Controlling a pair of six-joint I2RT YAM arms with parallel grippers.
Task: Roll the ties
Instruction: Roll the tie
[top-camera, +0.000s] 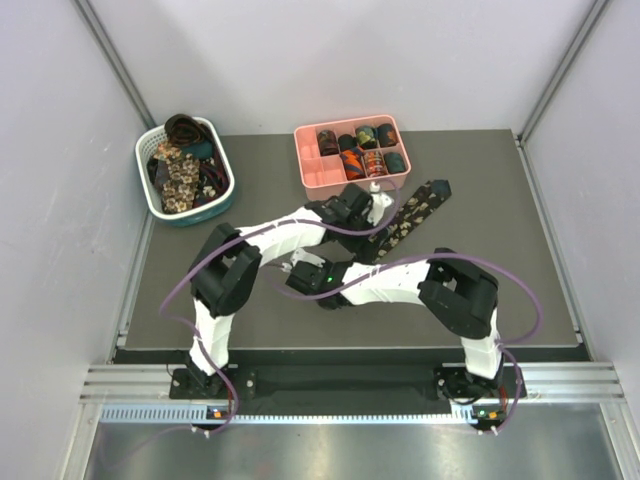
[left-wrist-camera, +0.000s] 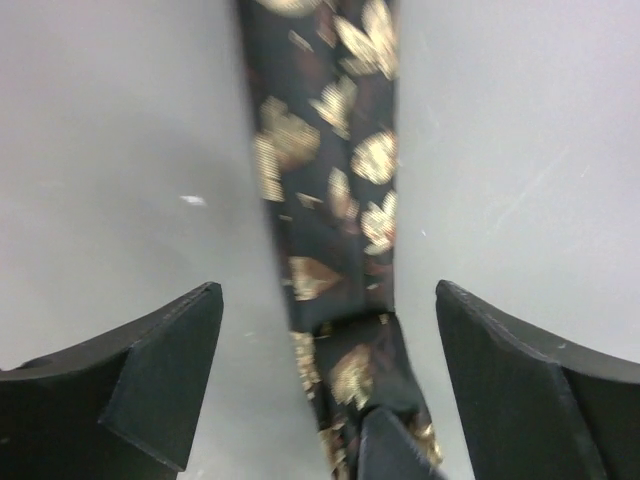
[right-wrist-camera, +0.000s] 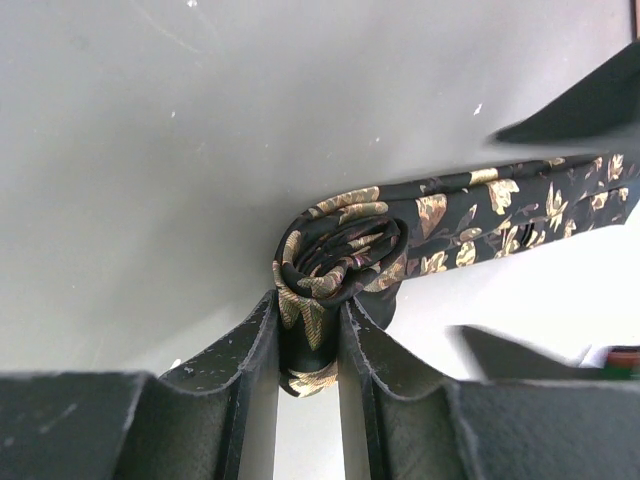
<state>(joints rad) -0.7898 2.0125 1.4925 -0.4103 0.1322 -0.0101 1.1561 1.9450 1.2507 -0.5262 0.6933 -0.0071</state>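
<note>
Black right hand (right-wrist-camera: 308, 320) clenched on coiled floral tie (right-wrist-camera: 340, 255); left hand (left-wrist-camera: 322, 300) released, astride its strip.

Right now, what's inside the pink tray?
Rolled ties fill the right compartments of the pink tray; the left ones look bare. The coils are too small to count surely, and anything beneath them is hidden.

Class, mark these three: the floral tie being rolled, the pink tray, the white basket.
floral tie (right-wrist-camera: 340, 255), right wrist view, coiled end.
pink tray (top-camera: 299, 155), top view, left rim.
white basket (top-camera: 141, 170), top view, left rim.
</note>
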